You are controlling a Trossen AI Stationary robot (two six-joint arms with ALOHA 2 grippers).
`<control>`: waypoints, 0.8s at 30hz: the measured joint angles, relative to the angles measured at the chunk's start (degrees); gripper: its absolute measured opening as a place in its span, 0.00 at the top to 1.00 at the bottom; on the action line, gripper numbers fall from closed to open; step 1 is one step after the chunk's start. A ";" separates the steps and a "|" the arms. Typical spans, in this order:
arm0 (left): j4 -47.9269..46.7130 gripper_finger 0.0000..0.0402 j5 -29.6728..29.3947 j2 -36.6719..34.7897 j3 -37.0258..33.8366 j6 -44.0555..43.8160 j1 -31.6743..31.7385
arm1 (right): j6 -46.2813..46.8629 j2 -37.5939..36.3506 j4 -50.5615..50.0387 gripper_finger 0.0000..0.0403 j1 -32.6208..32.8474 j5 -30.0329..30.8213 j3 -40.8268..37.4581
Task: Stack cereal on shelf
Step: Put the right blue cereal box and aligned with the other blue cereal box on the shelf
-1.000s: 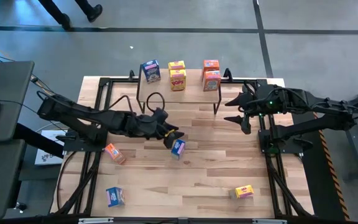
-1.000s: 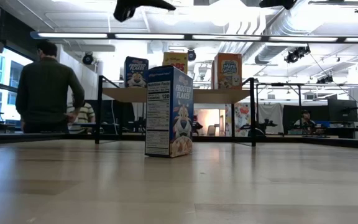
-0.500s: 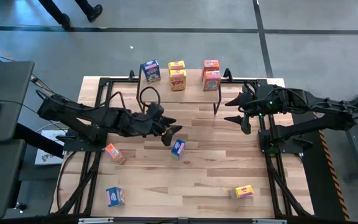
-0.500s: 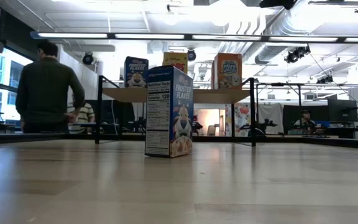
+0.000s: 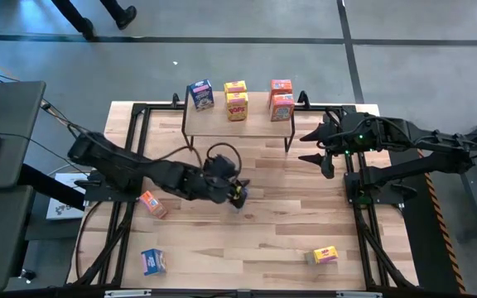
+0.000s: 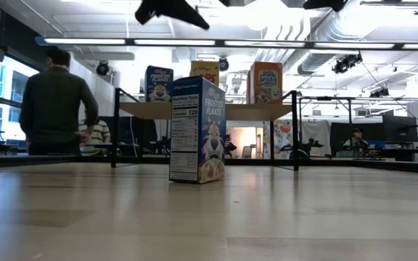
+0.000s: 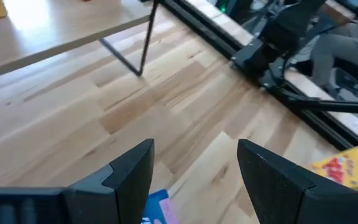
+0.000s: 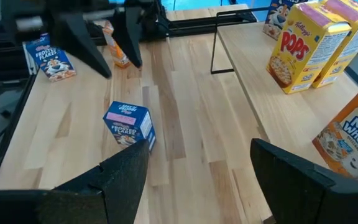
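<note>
A blue cereal box (image 6: 198, 130) stands upright on the table near its middle, also seen in the high view (image 5: 238, 199). My left gripper (image 5: 233, 190) hangs open above it without touching; the box's top (image 7: 158, 209) shows between and below the fingers. Seen from the right wrist, the left gripper (image 8: 107, 46) is above and just beyond the box (image 8: 129, 124). The wooden shelf (image 5: 255, 122) at the far edge carries a blue box (image 5: 200, 93), two yellow boxes (image 5: 236, 98) and two orange-red boxes (image 5: 281, 97). My right gripper (image 5: 311, 146) waits open right of the shelf.
Loose on the table are an orange-red box (image 5: 151, 203) at the left, a blue box (image 5: 153, 261) at the near left and a yellow box (image 5: 325, 255) at the near right. Black frame rails run along the table's sides. A person (image 6: 53, 101) stands beyond the table.
My left gripper has first drawn back a little, then swung toward the table's near edge and slightly right, sinking and rolling, and now hangs over the standing blue box. The box has not moved.
</note>
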 joint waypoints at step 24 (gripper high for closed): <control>-7.48 0.45 -1.68 4.82 0.07 -12.99 -2.69 | 1.59 0.02 -0.87 0.32 0.00 0.00 0.00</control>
